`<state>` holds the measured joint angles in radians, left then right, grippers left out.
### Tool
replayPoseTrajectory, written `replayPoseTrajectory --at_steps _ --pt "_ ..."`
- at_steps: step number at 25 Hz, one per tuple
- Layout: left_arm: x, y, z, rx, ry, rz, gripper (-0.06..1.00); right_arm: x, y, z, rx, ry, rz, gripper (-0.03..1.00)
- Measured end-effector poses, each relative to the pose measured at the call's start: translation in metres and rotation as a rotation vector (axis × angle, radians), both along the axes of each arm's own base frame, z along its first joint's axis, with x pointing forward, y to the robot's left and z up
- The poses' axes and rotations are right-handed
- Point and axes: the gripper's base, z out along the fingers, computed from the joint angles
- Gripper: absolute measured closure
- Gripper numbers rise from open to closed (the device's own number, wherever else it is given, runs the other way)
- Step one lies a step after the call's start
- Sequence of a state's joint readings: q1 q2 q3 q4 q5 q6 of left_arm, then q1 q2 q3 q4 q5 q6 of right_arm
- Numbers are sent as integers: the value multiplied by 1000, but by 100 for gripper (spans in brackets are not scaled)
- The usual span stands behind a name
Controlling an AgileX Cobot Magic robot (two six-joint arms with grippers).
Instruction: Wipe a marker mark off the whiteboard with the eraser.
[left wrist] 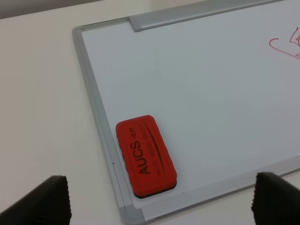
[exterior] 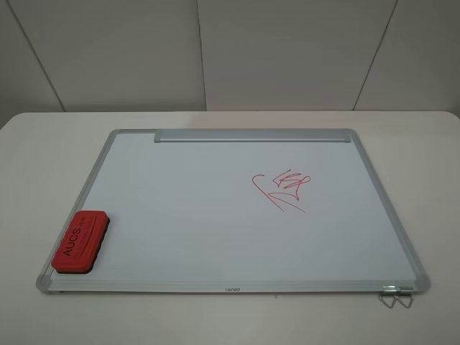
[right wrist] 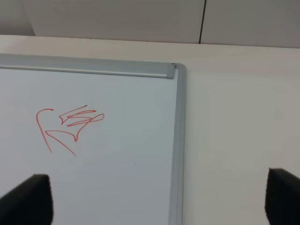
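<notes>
I have the whiteboard point(exterior: 187, 215) lying flat on the white counter point(exterior: 43, 144), its long side running left to right across the high view and its silver tray strip point(exterior: 251, 135) along the far edge. The wire clips point(exterior: 396, 295) hang off the near right corner.

One eraser point(exterior: 80, 242) sits on the board in the near left corner, just inside the frame, red top up with the "AUCS" lettering showing. Its long axis runs near to far, tilted a little so the far end leans toward the right. Nothing touches it.

I count one red marker mark point(exterior: 282, 189) on the board, right of center: a curved hook, diagonal strokes and a small cluster of zigzag loops beside them. It is well apart from the eraser. The left wrist view catches only its edge point(left wrist: 286, 47); the right wrist view shows it whole point(right wrist: 68, 126), with the board's far right corner beyond it.

The left hand point(left wrist: 161, 201) is spread wide; I see only its two dark fingertips point(left wrist: 44, 201) at the lower corners of its own view, holding nothing and hanging above the eraser and the board's corner. The right hand point(right wrist: 159, 201) is spread just as wide, its fingertips point(right wrist: 28, 199) also empty, above the board's right edge. Neither hand shows in the high view.
</notes>
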<state>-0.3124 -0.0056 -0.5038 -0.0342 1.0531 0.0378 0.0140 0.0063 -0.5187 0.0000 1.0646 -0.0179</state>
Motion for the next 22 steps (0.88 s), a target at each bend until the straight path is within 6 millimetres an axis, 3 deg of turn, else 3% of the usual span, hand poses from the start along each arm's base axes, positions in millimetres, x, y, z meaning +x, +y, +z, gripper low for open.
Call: replayPoseTrajectory --at_steps 13,22 --pt "0 0 0 -3 1 4 17 0 0 0 0 0 0 14" --pt "0 -2 0 -11 2 201 17 0 0 0 0 0 0 14"
